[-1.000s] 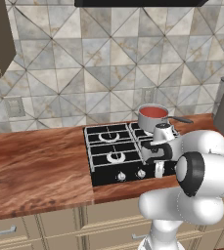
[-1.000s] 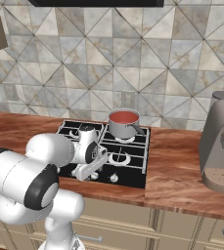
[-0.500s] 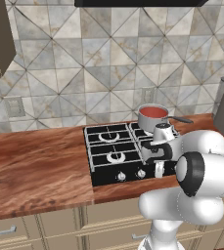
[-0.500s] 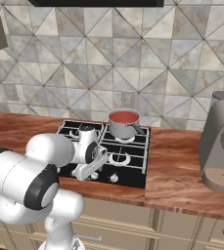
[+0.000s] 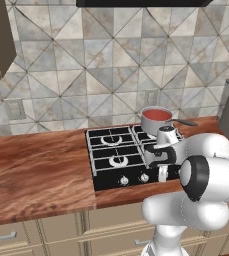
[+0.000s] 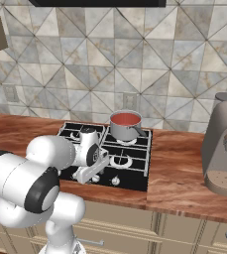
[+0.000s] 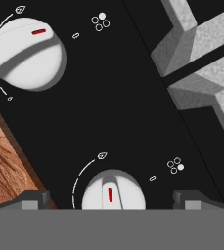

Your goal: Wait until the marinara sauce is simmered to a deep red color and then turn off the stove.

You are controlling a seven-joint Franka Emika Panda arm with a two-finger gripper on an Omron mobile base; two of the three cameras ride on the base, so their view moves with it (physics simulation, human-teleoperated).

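Sauce, the marinara sauce (image 5: 157,114), sits as an orange-red disc in a steel saucepan (image 5: 155,121) on the back right burner of the stove (image 5: 117,155) in the left base view, with the arm bent low over the front knob row. From the right base view the gripper (image 6: 88,173) hangs just above those knobs, sauce (image 6: 125,119) well behind it. In the hand view the fingertips (image 7: 31,199) stand wide apart, nothing between them, straddling a white knob (image 7: 113,191); a second knob (image 7: 27,53) lies beside. Likely risks: closing before the colour deepens, or turning a knob that feeds another burner, since the markings are small.
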